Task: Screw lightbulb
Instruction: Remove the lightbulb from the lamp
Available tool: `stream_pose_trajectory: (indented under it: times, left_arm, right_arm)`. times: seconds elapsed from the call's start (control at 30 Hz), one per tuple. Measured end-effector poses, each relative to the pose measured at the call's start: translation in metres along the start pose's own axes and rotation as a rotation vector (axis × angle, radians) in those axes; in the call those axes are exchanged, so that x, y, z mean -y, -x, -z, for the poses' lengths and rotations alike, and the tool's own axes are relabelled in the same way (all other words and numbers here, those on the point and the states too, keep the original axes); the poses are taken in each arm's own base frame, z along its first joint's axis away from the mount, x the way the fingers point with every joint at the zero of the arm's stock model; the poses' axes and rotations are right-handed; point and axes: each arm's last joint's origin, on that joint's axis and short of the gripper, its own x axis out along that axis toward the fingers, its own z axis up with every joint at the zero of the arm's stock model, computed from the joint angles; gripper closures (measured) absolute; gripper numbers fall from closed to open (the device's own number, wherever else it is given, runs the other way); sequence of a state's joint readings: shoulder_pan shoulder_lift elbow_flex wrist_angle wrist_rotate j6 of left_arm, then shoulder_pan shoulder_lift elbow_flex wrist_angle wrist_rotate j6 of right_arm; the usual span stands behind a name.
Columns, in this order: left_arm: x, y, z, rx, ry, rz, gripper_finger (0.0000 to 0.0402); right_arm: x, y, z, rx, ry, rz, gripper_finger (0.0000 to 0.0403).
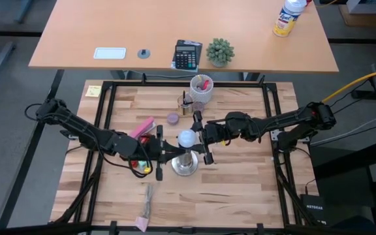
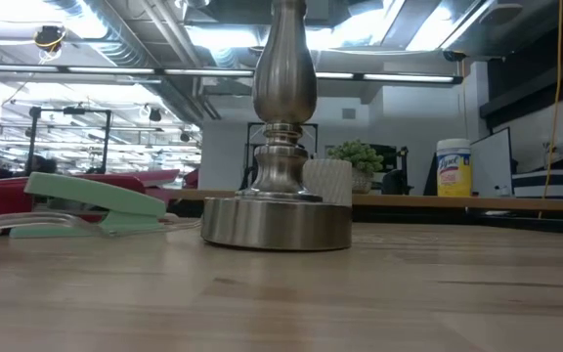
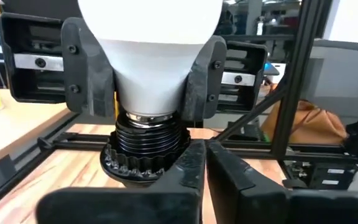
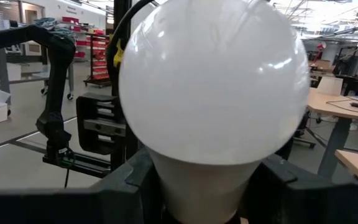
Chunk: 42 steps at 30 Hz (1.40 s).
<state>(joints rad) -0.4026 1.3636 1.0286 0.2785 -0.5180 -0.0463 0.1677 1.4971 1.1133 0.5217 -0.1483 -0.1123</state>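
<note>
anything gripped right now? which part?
Right gripper holds the lightbulb by its neck, just above the screw base, over the socket. Left gripper is shut, holding nothing.

Both arms matte black, jointed, cables alongside. Left hand (image 1: 164, 155) shows a yellow detail. Right hand (image 3: 148, 74): black fingers, visible screws.

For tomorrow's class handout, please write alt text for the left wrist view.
A white lightbulb sits in a black ribbed socket, clamped at its neck by the right gripper. In front, the left gripper is shut and empty. The wooden table lies beneath.
</note>
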Motion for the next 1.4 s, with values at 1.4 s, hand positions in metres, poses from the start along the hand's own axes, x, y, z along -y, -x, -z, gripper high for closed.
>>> stream_pose_trajectory:
  times: [1.4]
  left_arm:
    - [0.005, 0.01, 0.002, -0.01, -0.137, -0.287, 0.0399]
  right_arm:
    - [0.0, 0.0, -0.001, 0.003, 0.003, -0.009, 0.0237]
